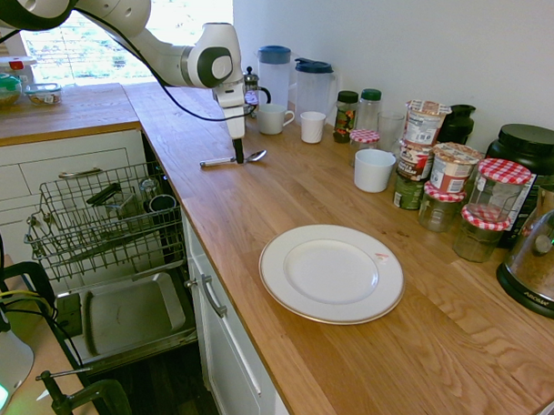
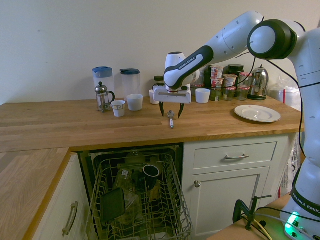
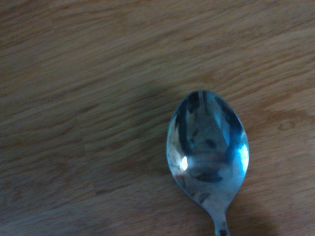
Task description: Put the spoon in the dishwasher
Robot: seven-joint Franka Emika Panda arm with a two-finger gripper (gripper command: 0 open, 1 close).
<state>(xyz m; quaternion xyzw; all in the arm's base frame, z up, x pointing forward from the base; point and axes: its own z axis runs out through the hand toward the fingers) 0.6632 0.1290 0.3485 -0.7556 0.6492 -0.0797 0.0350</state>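
Spoon [image 2: 170, 118] lies between open end effector [image 2: 170, 112] fingers.

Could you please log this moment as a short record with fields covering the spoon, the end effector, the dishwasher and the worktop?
spoon: slim shiny silver metal spoon lying flat on the wooden worktop, not lifted
end effector: white two-finger end effector open, fingers straddling the spoon, tips close to the worktop
dishwasher: built-in dishwasher with grey wire rack pulled out, door down, some items already in the rack
wrist view: spoon bowl facing up on the wood grain
other items: round white plate, white mugs, lidded jars
task state: spoon not yet in the dishwasher
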